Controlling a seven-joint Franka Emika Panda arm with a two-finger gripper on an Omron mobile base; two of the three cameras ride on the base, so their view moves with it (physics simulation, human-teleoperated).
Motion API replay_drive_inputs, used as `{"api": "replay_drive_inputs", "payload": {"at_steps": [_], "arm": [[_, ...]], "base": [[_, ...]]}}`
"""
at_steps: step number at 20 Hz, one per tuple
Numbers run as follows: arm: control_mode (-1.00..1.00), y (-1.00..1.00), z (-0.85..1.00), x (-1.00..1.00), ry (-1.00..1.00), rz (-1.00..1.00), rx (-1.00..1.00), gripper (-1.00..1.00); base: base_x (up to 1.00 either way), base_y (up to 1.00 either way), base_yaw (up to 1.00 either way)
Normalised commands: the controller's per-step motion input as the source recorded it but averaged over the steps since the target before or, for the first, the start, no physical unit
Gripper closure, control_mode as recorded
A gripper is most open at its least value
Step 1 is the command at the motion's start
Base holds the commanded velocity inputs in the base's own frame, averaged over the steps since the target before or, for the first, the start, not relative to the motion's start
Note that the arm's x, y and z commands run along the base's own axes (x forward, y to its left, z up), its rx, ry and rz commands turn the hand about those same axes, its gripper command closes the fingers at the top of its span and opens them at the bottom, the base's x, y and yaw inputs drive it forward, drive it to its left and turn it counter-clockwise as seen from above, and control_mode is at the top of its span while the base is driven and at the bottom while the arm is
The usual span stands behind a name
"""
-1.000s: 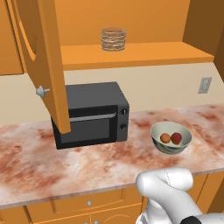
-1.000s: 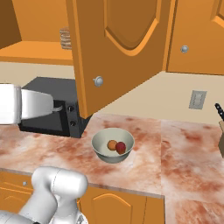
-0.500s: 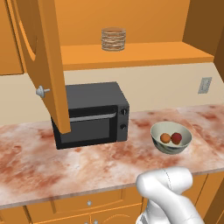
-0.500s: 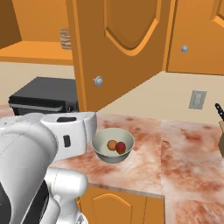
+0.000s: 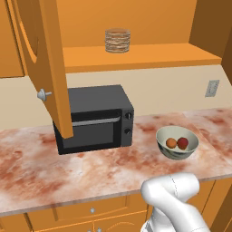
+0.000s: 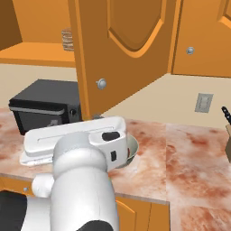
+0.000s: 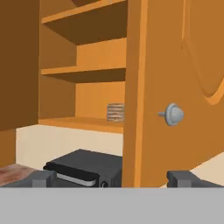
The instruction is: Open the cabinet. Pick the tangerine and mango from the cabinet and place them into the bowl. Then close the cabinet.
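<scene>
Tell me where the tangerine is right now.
In the left base view, the tangerine sits inside the bowl, left of the mango, on the counter right of the microwave.

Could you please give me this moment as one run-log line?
cabinet: doors open | tangerine, mango: in bowl | end effector: open, empty, facing door knob | left: close cabinet

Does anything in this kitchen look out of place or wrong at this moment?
Nothing is spilled or damaged. The cabinet doors stand open over the microwave, while the tangerine and mango already lie in the bowl.
</scene>
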Motion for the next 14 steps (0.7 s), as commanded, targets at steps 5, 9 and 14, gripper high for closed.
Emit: {"api": "replay_drive_inputs", "payload": {"at_steps": [5,9,14], "arm": [[-1.0,-0.19,0.02,0.35,-0.01,0.19,0.05,-1.0],[-1.0,-0.11,0.0,0.6,0.01,0.17,0.06,-1.0],[-1.0,0.0,0.0,0.78,0.05,0.16,0.05,-1.0]], "base": [[0.0,0.0,0.0],[0.0,0.0,0.0],[0.0,0.0,0.0]]}}
